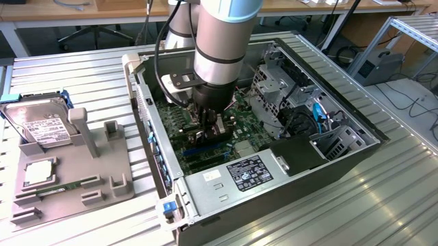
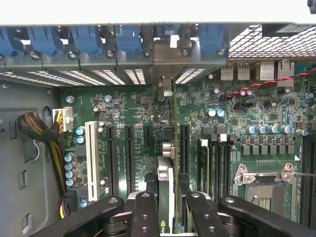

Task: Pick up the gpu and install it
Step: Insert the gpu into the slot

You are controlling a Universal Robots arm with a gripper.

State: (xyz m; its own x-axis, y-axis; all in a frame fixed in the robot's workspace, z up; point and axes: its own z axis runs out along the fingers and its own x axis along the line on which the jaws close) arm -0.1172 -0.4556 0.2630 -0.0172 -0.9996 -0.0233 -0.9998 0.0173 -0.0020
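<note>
While the gpu (image 2: pixel 166 185) stands on edge inside the open computer case (image 1: pixel 342 154), the gripper (image 2: pixel 168 217) is clamped on it, a black finger (image 2: pixel 144 215) pressed to each flat side and the card caught in the narrow gap between them. In the wrist view the card runs straight away from the gripper towards the rear slot wall (image 2: pixel 123 59), its silvery bracket (image 2: pixel 166 81) sitting up against the row of blue clips (image 2: pixel 128 39). Its lower edge is down among the long black expansion slots (image 2: pixel 129 153) on the green motherboard (image 2: pixel 222 113); whether it is fully seated I cannot tell.

It's tight in there! A white slot (image 2: pixel 91 153) and more black ones lie just to one side, memory slots (image 2: pixel 210 163) and the bare processor socket (image 2: pixel 264 185) to the other. A braided cable bundle (image 2: pixel 39 131) hangs by the case wall.

In the exterior view the arm (image 1: pixel 219 51) drops steeply into the middle of the case, between the rear wall on the exterior view's left and the drive cage (image 1: pixel 274 92) on its right, with the power supply (image 1: pixel 239 182) close in front. Outside on the slatted table (image 1: pixel 383 205) sits a grey fixture (image 1: pixel 75 174) holding a hard drive (image 1: pixel 41 123) and a memory stick (image 1: pixel 61 187).
</note>
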